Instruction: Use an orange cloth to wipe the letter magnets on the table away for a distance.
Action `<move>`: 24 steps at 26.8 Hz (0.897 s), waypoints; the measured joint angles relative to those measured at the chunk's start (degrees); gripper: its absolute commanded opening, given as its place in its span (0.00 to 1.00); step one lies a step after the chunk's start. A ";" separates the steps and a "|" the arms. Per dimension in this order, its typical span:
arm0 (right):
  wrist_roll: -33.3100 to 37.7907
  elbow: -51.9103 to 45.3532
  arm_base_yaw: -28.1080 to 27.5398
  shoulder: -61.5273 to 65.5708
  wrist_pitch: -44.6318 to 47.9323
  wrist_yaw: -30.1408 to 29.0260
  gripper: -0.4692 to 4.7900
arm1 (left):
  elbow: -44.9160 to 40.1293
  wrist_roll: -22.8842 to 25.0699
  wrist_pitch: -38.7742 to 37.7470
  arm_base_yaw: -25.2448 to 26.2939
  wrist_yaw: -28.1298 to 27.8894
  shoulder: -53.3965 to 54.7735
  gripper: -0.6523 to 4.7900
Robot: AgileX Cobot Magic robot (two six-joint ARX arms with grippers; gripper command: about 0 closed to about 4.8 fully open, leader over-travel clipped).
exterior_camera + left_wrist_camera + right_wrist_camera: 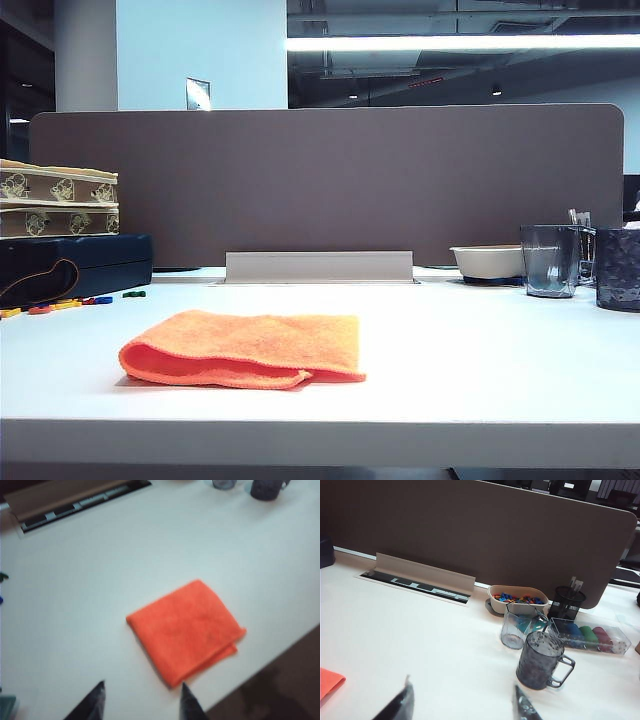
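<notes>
The orange cloth (pixel 245 348) lies folded flat on the white table (pixel 480 350), near its front edge. In the left wrist view the orange cloth (pixel 187 630) is just beyond my left gripper (pixel 143 683), which hovers above the table, open and holding nothing. Several letter magnets (pixel 60 305) in red, yellow, blue and green lie in a row at the far left, in front of a dark case. My right gripper (pixel 462 682) is open and empty over bare table, with a corner of the cloth (pixel 330 682) off to one side. Neither gripper shows in the exterior view.
A dark blue case (pixel 75 265) with stacked boxes (pixel 58 200) on it stands at the back left. A brown partition (pixel 330 180) and a cable flap (pixel 318 266) line the back. At the right are a bowl (pixel 517 599) of small colourful pieces, a clear cup (pixel 512 630), a dark mug (pixel 540 661) and a pen holder (pixel 566 602).
</notes>
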 measured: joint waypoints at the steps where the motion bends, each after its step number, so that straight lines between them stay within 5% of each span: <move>1: 0.02 0.00 0.00 -0.81 -0.59 0.00 0.55 | -0.90 0.00 -1.36 -0.02 0.00 -1.66 0.46; 6: 0.11 0.00 0.00 -4.00 -1.40 -0.02 0.55 | -6.64 -0.24 -0.74 -0.02 -1.18 -12.07 0.46; 12: 0.11 -0.02 0.00 -4.87 -1.55 0.00 0.55 | -14.14 -0.44 12.39 -0.02 -4.94 -19.37 0.46; 24: 0.13 -5.22 0.00 -4.81 -0.20 -0.02 0.55 | -26.99 -0.46 23.06 -0.02 -6.97 -19.19 0.46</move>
